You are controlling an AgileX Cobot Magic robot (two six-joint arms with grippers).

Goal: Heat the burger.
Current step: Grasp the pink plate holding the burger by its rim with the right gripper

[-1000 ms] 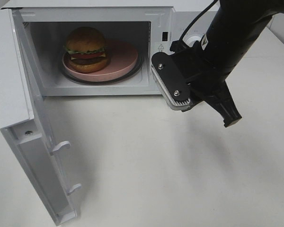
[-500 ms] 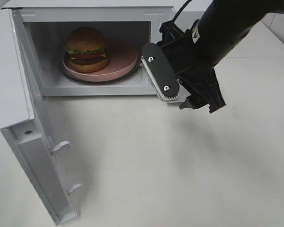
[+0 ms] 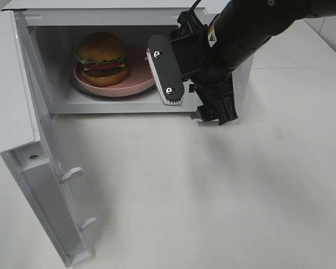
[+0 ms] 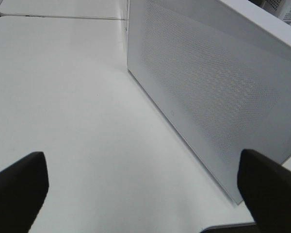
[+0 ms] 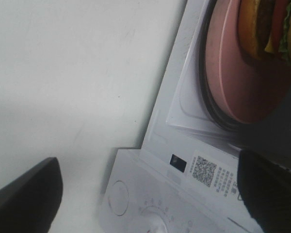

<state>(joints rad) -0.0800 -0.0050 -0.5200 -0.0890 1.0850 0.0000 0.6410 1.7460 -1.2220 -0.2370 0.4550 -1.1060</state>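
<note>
We see a golden-brown burger (image 3: 102, 56) with green lettuce, red and dark layers, on a pink plate (image 3: 145, 70). The microwave (image 3: 22, 106) is white, its side panel (image 4: 208, 82) speckled with fine dots. The table (image 3: 213, 196) is off-white, the arm (image 3: 252, 28) black.

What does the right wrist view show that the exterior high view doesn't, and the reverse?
Only the right wrist view: the code sticker and dial on the microwave's front, hidden behind the arm from above. Only the exterior high view: the open door and the burger's full domed bun. Both: the burger on the pink plate inside the microwave, and the open right gripper.
</note>
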